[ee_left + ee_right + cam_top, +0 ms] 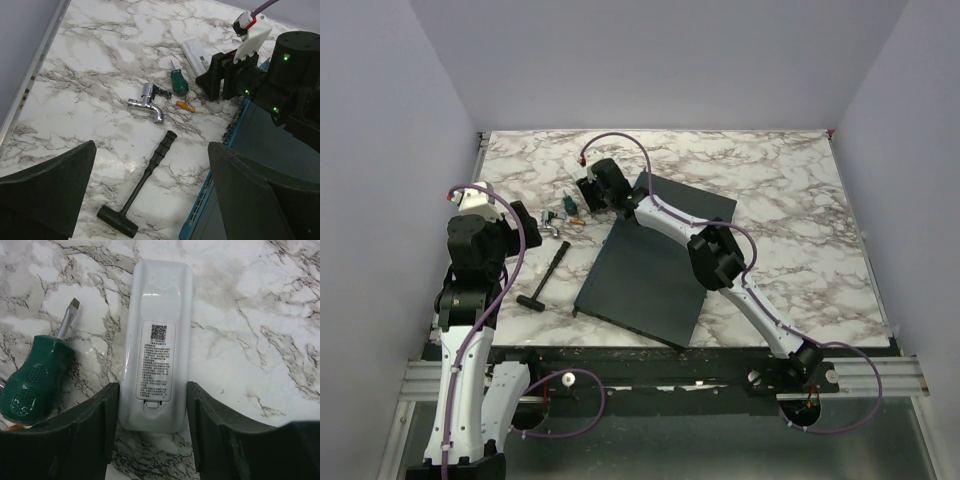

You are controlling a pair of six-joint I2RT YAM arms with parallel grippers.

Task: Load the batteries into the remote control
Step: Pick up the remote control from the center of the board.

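The white remote control (157, 340) lies back up on the marble, its labelled battery cover closed. It also shows in the left wrist view (196, 54). My right gripper (153, 430) has a finger against each long side of the remote's near end; in the top view (588, 190) it hides the remote. One small orange-handled screwdriver (185, 106) lies on the marble between the tap and the right gripper, also in the top view (576, 221). I see no battery. My left gripper (150, 200) is open and empty above the mallet, left of the slab (525, 222).
A green-handled screwdriver (35, 380) lies just left of the remote. A chrome tap (147, 101) and a black mallet (142, 182) lie on the marble. A large dark grey slab (655, 265) with a blue edge covers the table's middle.
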